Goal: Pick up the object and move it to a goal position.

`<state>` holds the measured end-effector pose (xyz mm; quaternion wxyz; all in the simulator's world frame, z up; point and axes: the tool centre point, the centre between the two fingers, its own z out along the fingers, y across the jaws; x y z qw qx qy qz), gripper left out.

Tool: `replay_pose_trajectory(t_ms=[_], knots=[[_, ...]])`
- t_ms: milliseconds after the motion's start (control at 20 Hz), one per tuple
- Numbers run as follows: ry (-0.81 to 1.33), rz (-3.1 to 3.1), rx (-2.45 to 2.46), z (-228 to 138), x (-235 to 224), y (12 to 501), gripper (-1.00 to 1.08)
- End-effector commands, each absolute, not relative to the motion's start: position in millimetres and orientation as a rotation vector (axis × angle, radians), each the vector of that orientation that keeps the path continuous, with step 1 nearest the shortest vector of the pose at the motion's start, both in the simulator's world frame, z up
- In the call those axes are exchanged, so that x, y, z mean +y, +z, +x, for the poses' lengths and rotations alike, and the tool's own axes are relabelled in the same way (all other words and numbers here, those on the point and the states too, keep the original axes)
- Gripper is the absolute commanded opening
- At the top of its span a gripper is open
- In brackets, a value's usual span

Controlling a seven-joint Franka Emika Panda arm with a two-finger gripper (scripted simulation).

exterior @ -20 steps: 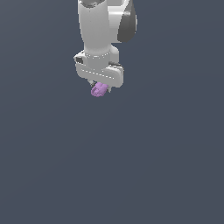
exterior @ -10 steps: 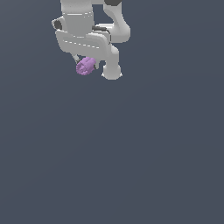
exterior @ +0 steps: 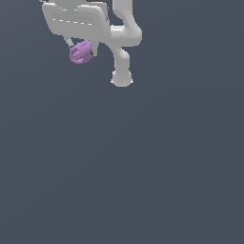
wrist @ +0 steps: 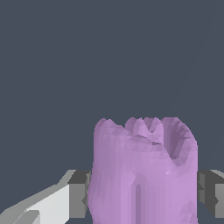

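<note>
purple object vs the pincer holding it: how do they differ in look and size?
Colour: the object is light purple; the pincer is white with grey finger pads.
Surface: the object is lumpy and ridged; the pincer has smooth, flat faces.
Size: in the exterior view the object is far smaller than the pincer body above it.
Shared: both sit high in the exterior view's left, the object clamped between the pads.
</note>
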<state>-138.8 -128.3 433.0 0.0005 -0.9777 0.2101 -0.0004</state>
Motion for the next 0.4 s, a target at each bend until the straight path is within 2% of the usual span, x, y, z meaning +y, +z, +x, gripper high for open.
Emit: replay_pose_trajectory(t_ms=[0, 350], knots=[[0.000, -3.072, 0.659, -140.1, -132.1, 441.6, -1.00], [0.000, -3.072, 0.659, -139.5, -135.2, 446.8, -1.00]])
